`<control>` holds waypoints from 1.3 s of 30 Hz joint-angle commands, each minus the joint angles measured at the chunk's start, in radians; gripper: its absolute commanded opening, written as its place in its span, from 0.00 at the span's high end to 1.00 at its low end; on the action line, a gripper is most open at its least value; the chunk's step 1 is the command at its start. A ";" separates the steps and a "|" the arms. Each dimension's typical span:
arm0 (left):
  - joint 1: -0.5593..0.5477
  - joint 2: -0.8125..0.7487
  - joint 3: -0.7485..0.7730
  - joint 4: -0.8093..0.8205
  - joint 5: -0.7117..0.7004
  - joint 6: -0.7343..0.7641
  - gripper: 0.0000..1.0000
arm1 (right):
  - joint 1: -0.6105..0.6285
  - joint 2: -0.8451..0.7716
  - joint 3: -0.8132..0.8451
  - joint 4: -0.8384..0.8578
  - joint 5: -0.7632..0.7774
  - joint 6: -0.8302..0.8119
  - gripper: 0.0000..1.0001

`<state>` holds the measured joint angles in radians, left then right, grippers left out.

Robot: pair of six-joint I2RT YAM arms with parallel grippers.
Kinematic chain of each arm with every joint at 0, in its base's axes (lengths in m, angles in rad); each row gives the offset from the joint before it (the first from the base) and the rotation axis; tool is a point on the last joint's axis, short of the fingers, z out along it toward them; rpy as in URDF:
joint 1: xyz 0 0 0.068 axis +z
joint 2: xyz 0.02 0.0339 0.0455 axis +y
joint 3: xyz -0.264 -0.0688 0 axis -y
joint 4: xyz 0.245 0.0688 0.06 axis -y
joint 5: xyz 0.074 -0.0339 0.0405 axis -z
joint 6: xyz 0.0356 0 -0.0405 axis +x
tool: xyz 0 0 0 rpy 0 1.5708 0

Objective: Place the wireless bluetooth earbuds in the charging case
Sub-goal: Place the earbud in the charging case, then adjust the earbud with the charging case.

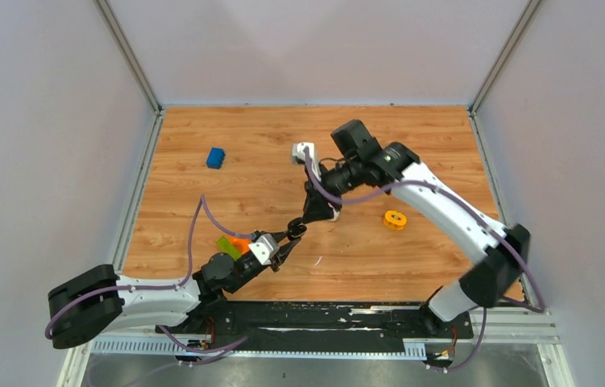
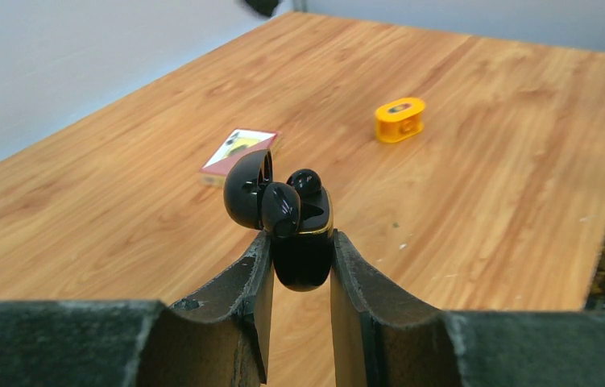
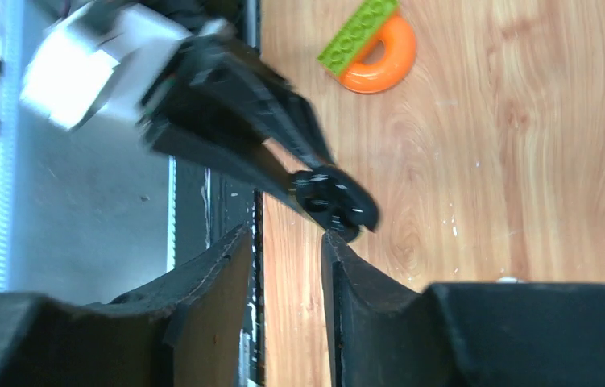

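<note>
In the left wrist view the glossy black charging case [image 2: 303,254] stands upright in the air, and my left gripper [image 2: 302,258] is shut on its lower body. Its lid [image 2: 244,189] is swung open to the left. Two black earbuds sit at the case's open top, one in front [image 2: 281,208] and one behind [image 2: 305,181]. My right gripper [image 3: 287,235] hovers well above the case [image 3: 335,200], open and holding nothing. Its right fingertip [image 3: 333,242] is clear of the case. In the top view both grippers meet at the table's near middle [image 1: 291,234].
A yellow ring [image 1: 395,219] lies on the wooden table to the right. An orange ring with a green brick [image 1: 233,244] lies by the left gripper. A blue block [image 1: 216,157] sits far left. Grey walls enclose the table.
</note>
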<state>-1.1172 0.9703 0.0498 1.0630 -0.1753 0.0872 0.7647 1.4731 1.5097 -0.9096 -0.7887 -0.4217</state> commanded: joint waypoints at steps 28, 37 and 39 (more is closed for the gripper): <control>-0.039 0.095 0.002 0.146 -0.214 0.133 1.00 | 0.008 0.223 0.254 -0.186 0.243 0.358 0.50; -0.040 0.110 -0.004 0.185 -0.209 0.116 1.00 | 0.096 0.300 0.280 -0.146 0.276 0.415 0.51; -0.040 0.097 -0.008 0.186 -0.217 0.116 1.00 | 0.102 0.316 0.299 -0.144 0.303 0.456 0.52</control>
<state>-1.1526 1.0889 0.0475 1.1683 -0.3828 0.2115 0.8444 1.7603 1.7641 -1.0908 -0.5449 -0.0513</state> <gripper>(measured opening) 0.344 0.490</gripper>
